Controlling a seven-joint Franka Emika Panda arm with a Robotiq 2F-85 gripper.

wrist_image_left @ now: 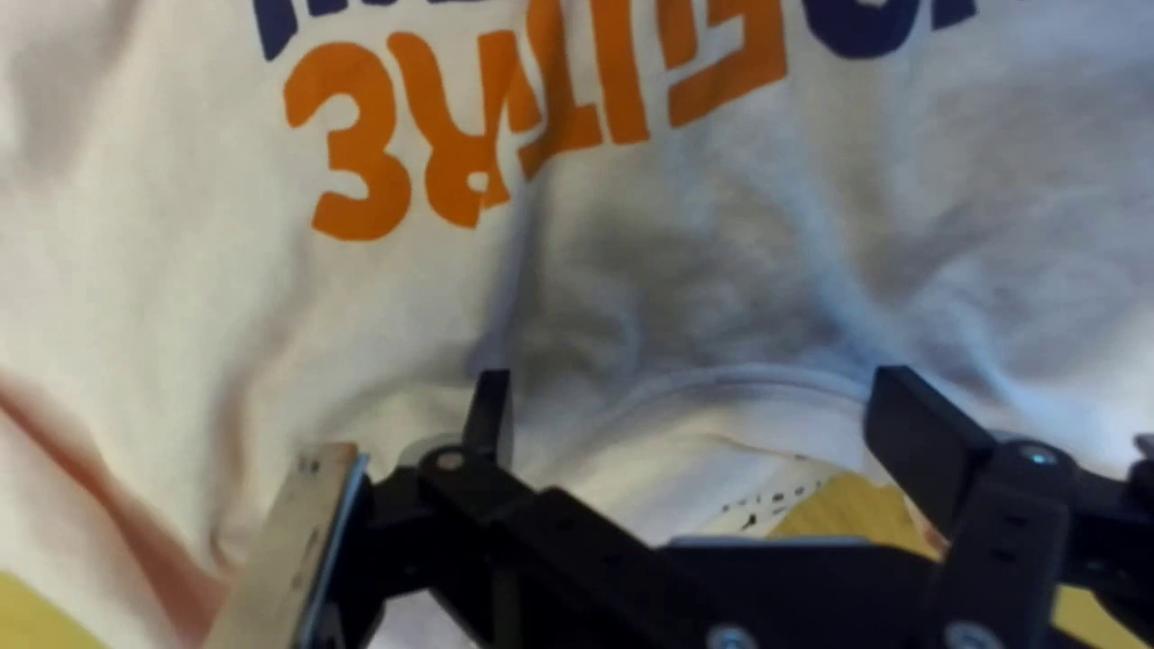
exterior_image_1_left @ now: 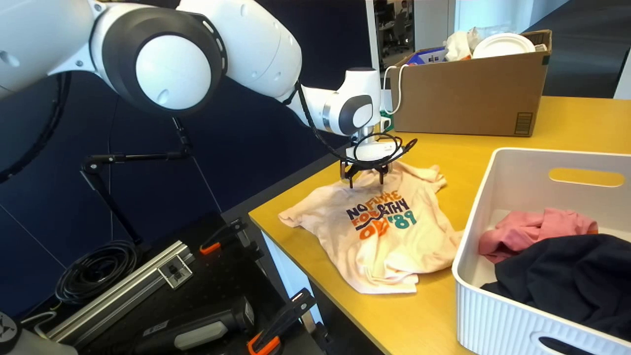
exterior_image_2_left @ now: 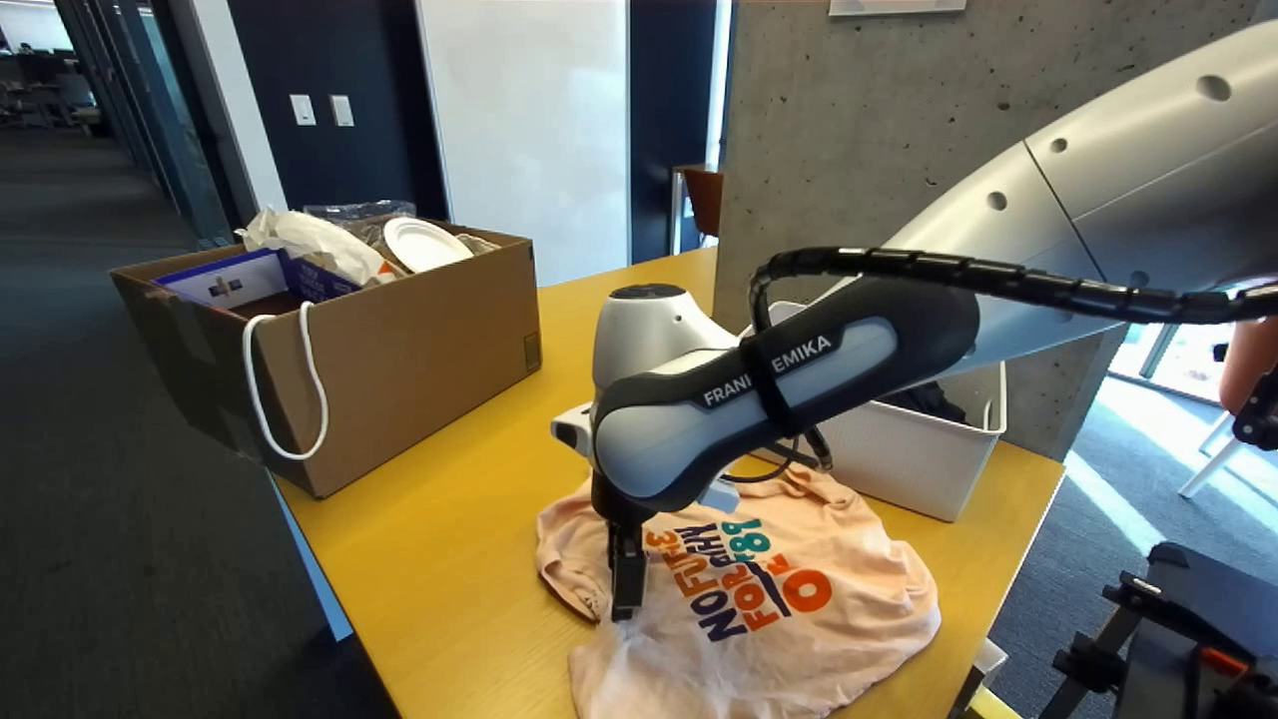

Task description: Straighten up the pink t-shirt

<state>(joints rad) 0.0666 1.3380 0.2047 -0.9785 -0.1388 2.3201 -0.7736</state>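
Lying on the yellow table (exterior_image_1_left: 581, 123) just beside the white bin (exterior_image_1_left: 493, 318), the pink t-shirt (exterior_image_1_left: 394, 261) is showing its print: "NO", "FOR" and "89" are reading plainly, while creases are distorting the rest. Dark marks (wrist_image_left: 775, 500) inside the collar (wrist_image_left: 766, 374) are appearing too small to read. Apart from the bin, the gripper (exterior_image_1_left: 366, 184) is hanging over the collar, released, its fingers (wrist_image_left: 920, 437) standing wide apart; the views are not showing whether they touch cloth. The arm (exterior_image_2_left: 654, 444), in an exterior view crossing before the bin, is displaying "FRAN" and "EMIKA" around a black strap (exterior_image_2_left: 769, 389). Inside the bin, a rose-pink cloth (exterior_image_1_left: 537, 229) and black garment (exterior_image_1_left: 567, 281) are lying. Opposite the bin, a table edge (exterior_image_1_left: 307, 266) is running close to the shirt; bare tabletop is stretching from the bin to a cardboard box (exterior_image_1_left: 468, 96) standing well apart.
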